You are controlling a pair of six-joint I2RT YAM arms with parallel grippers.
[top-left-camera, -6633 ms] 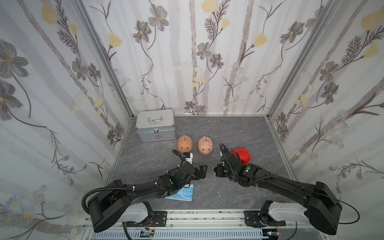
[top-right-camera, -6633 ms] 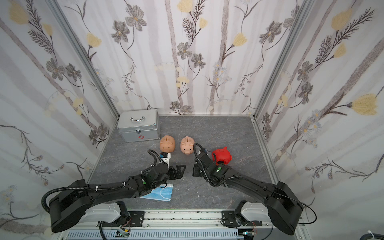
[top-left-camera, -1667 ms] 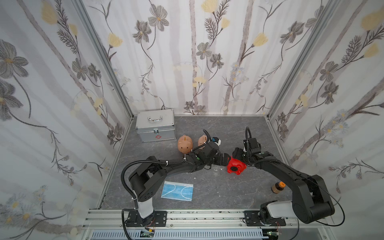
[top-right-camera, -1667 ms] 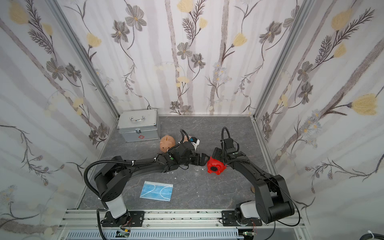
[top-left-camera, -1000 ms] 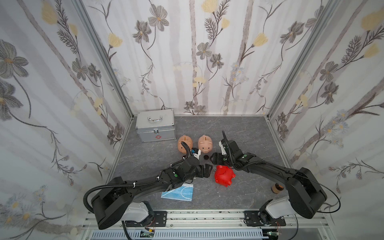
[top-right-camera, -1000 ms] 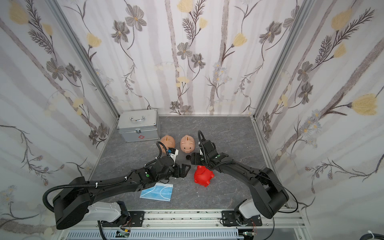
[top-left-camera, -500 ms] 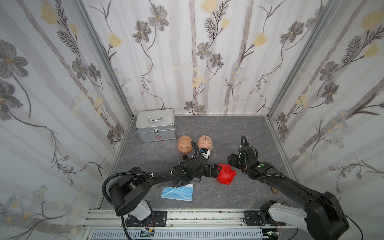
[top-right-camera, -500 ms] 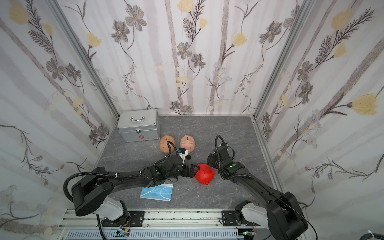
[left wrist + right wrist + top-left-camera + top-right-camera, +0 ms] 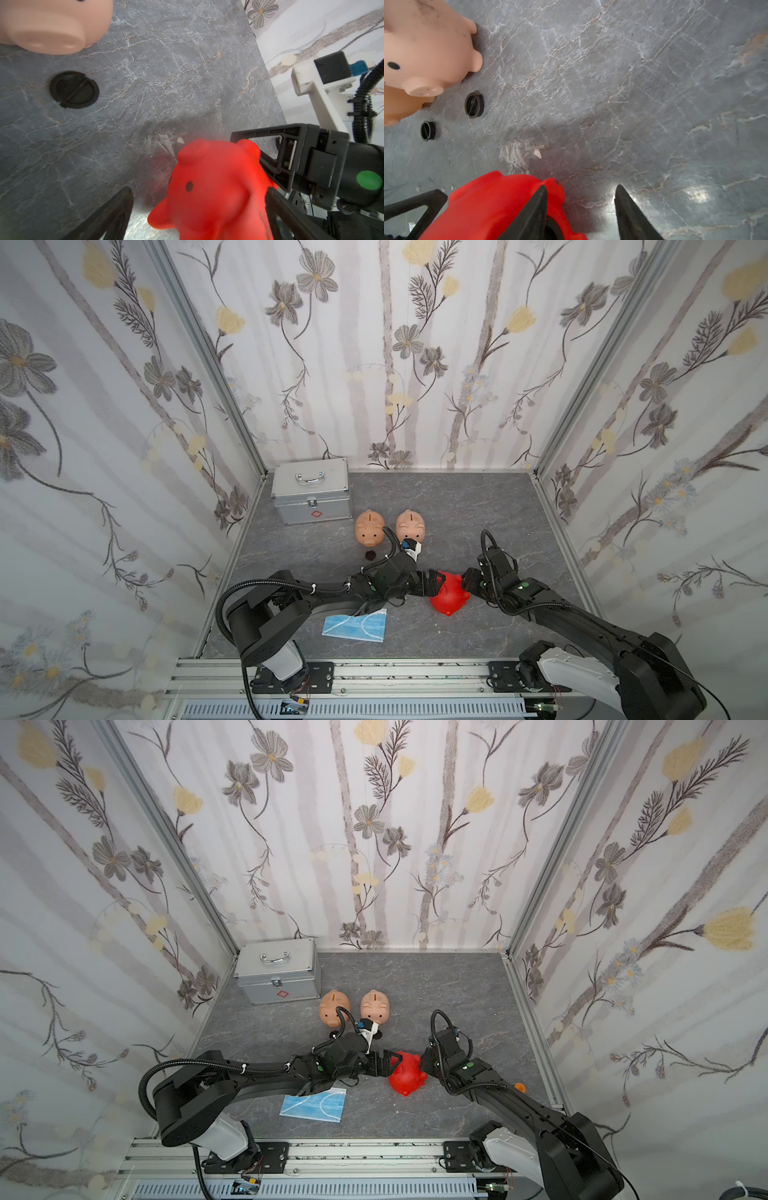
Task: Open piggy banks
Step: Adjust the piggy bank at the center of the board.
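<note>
Left gripper [image 9: 197, 193] is straddling the red piggy bank [image 9: 449, 597], jaws spread wide on either side of it. Right gripper [image 9: 581, 187], jaws parted, is touching the pig with one finger. Two peach piggy banks [image 9: 369, 528] are standing beyond both grippers' tips, with two black plugs [image 9: 474, 105] lying loose between.

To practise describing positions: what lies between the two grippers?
The red piggy bank, flanked by the left gripper and the right gripper; both top views show it.
</note>
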